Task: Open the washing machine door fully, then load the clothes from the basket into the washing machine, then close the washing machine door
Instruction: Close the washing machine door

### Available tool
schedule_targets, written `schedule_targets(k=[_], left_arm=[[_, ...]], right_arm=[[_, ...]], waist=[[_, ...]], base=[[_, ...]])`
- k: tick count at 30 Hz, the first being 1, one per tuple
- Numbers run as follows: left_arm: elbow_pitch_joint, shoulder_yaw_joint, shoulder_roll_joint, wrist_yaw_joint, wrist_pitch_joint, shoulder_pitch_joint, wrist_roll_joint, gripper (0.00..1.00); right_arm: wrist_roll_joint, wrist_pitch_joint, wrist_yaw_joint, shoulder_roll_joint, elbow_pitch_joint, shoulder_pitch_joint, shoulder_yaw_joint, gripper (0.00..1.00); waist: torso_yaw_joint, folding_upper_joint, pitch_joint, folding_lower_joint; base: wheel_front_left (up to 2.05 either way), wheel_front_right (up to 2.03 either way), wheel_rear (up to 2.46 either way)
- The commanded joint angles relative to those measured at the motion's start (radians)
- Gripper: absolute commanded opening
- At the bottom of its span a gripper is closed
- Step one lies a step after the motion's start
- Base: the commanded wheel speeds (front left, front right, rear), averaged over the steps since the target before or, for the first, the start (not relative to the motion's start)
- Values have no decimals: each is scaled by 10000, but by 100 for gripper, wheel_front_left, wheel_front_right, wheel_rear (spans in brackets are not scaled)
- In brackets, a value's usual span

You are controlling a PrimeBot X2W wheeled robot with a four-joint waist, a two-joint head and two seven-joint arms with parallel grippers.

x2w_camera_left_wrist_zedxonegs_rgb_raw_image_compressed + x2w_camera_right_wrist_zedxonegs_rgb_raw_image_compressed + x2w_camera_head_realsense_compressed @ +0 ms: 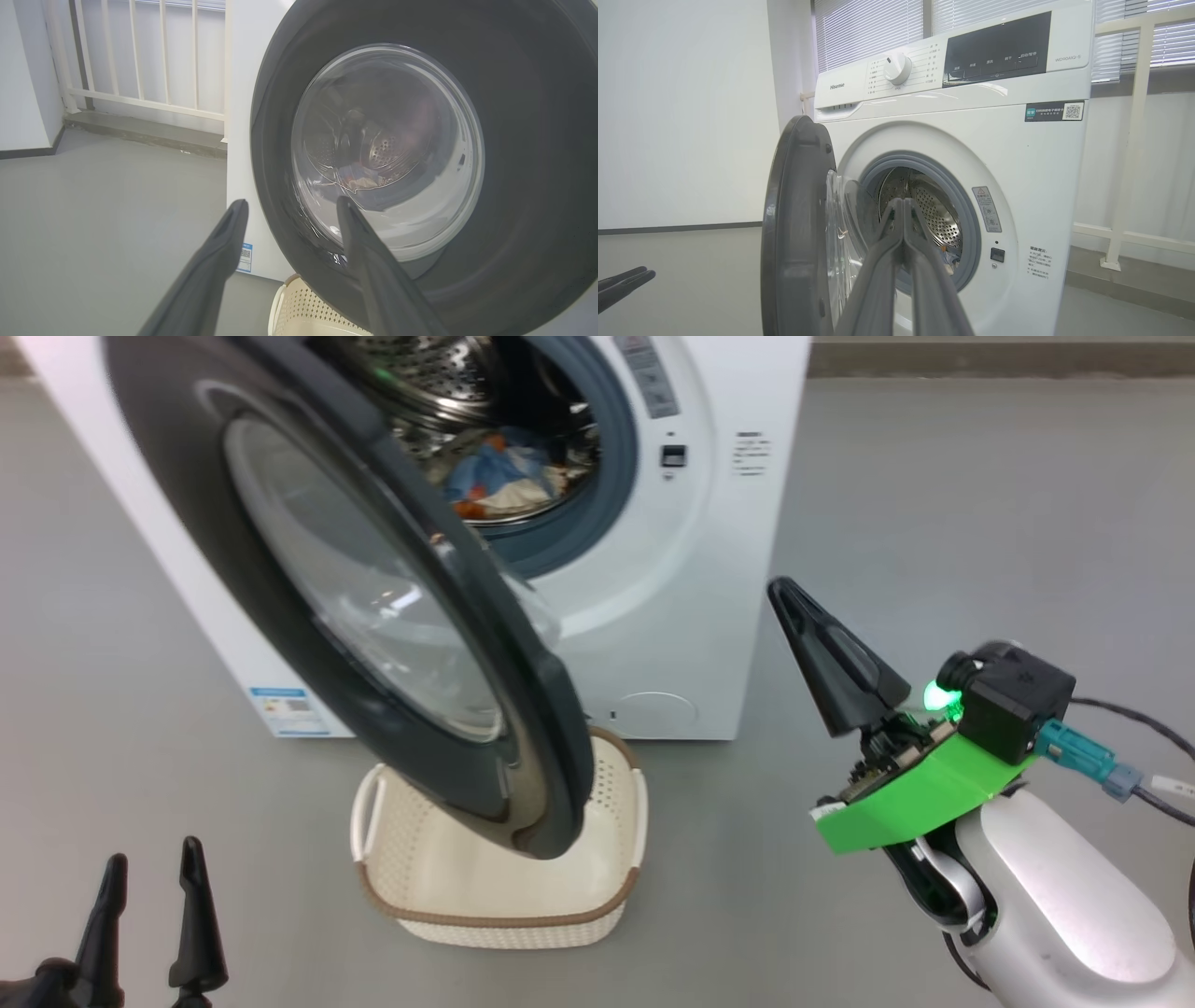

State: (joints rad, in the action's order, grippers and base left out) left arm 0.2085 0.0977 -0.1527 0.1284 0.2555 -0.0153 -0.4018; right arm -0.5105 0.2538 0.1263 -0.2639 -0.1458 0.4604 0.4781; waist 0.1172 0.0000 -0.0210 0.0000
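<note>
The white washing machine (pixel 672 616) has its glossy black door (pixel 280 523) swung out about halfway, seen edge-on in the right wrist view (pixel 794 224). Blue, orange and cream clothes (pixel 504 481) lie inside the steel drum. The cream basket (pixel 504 922) sits on the floor under the door's lower edge and looks empty. My left gripper (pixel 154 854) is open at the lower left, facing the door's outer side (pixel 514 140) with nothing between its fingers. My right gripper (pixel 784 593) is shut and empty, to the right of the machine, pointing at the drum opening (pixel 903 201).
Grey floor (pixel 934 504) surrounds the machine. A white railing (pixel 140 56) and a raised sill run behind it on the left, with a white wall beyond. The blue label sticker (pixel 285 705) and round filter cap (pixel 653 707) sit low on the machine's front.
</note>
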Motion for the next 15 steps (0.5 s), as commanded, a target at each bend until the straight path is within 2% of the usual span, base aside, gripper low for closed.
schedule_targets(k=[1, 7, 15], left_arm=[[-149, 299, -175, 23, 62, -123, -23, 100], [-41, 198, -120, 23, 63, -156, -85, 100], [118, 6, -68, 23, 63, -150, -159, 100]], right_arm=[[-66, 80, 44, 39, 455, 435, 194, 0], [25, 80, 44, 103, 1208, 921, 611, 0], [41, 80, 44, 281, 1873, 1310, 1873, 0]], waist=[[778, 0, 53, 0], [1375, 0, 47, 0], [2089, 0, 129, 0]], base=[[0, 0, 0], [0, 0, 0], [0, 0, 0]])
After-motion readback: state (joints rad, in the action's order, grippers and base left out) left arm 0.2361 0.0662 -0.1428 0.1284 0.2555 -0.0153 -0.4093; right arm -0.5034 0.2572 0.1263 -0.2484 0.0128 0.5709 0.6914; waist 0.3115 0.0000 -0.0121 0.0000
